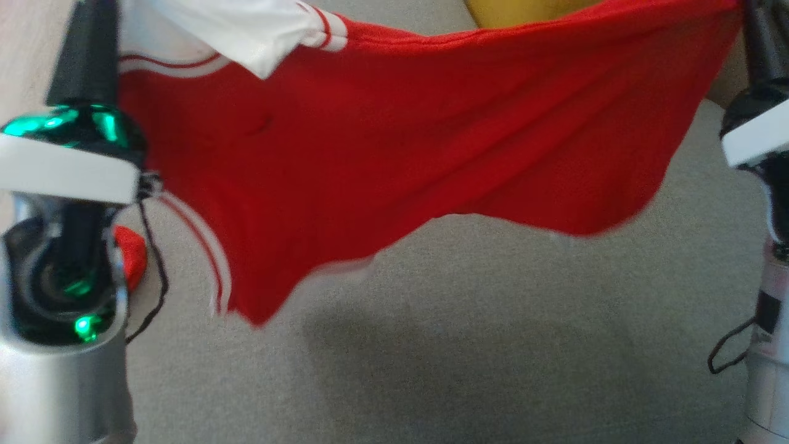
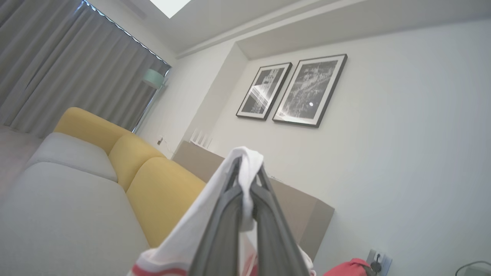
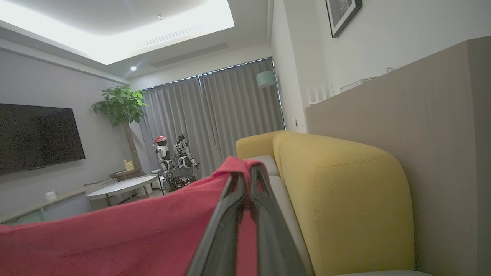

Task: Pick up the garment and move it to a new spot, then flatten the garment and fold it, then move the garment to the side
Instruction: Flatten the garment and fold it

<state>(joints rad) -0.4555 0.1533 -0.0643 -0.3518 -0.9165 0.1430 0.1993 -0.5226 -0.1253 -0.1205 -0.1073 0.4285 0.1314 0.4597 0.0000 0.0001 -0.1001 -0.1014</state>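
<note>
The garment (image 1: 394, 148) is red with white sleeves and white stripe trim. It hangs stretched in the air between my two grippers, above the grey sofa seat (image 1: 493, 345). My left gripper (image 2: 247, 168) is shut on a white part of the garment (image 2: 199, 226) at the upper left of the head view. At the upper right my right gripper (image 3: 245, 174) is shut on the garment's red edge (image 3: 115, 237). The lower hem sags toward the seat, blurred.
Yellow back cushions (image 3: 345, 203) line the sofa behind the garment, with a beige ledge (image 3: 402, 115) behind them. A small red patch (image 1: 130, 256) shows beside my left arm. A round coffee table (image 3: 121, 188) and another robot (image 3: 172, 157) stand across the room.
</note>
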